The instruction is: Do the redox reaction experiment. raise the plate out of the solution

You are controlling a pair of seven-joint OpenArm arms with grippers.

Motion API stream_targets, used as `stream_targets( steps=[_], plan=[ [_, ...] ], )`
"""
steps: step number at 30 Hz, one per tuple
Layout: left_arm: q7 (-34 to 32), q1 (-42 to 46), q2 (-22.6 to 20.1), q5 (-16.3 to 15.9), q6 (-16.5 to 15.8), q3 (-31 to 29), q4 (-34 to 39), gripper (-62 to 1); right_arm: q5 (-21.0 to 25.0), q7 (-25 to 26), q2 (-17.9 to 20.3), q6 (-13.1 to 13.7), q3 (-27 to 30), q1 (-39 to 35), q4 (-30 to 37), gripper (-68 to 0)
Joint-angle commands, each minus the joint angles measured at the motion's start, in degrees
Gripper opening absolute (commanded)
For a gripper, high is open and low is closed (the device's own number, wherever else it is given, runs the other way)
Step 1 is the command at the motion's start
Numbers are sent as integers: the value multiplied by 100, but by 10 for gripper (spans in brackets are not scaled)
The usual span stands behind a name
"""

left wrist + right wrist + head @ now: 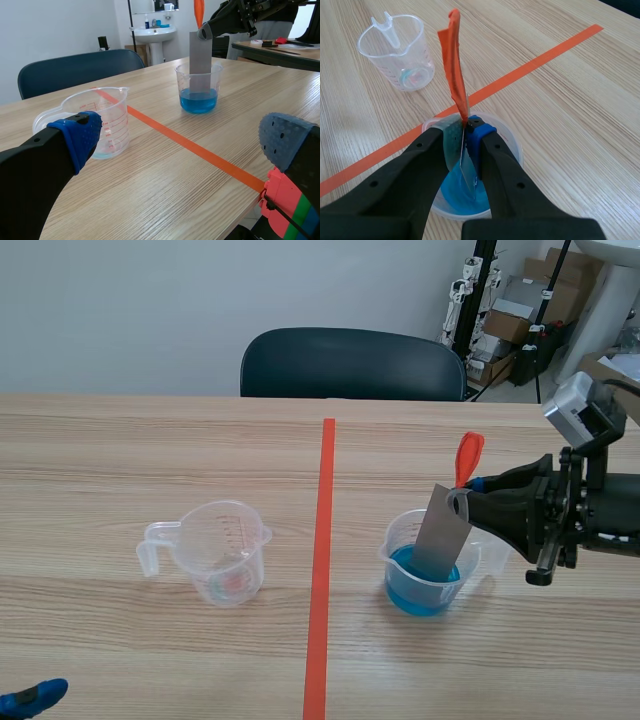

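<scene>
A grey metal plate (441, 532) with an orange tag (468, 456) at its top stands tilted in a clear beaker (430, 575) of blue solution, right of the tape line. My right gripper (464, 497) is shut on the plate's upper end. In the right wrist view the plate (468, 167) is pinched between the fingers, its lower part down in the blue liquid (456, 192), the orange tag (456, 75) sticking up. In the left wrist view the plate (200, 57) and beaker (198, 89) stand far ahead. My left gripper (180, 145) is open near the table's front left corner, holding nothing.
An empty clear measuring cup (215, 552) stands left of the tape line, just ahead of my left gripper as the cup (95, 122) in its view. A dark chair (350, 364) stands behind the table's far edge. Boxes and stands are at the back right.
</scene>
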Motion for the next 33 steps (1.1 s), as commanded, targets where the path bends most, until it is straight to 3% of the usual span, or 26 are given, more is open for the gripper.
stream_targets(
  steps=[1,19,27,33],
  plan=[
    [-166,28,-4,-57,9,-26,79,14,37,52,96,20,59,42,79,-669],
    [-160,68,-52,-59,11,-26,79,14,33,109,127,28,793,42,149,-669],
    [-162,551,-503,-81,37,-26,79,14,37,4,348,44,793,35,737,-669],
    [-166,1091,-1121,-181,343,-170,79,-99,37,-11,345,44,793,-116,844,-669]
  ],
)
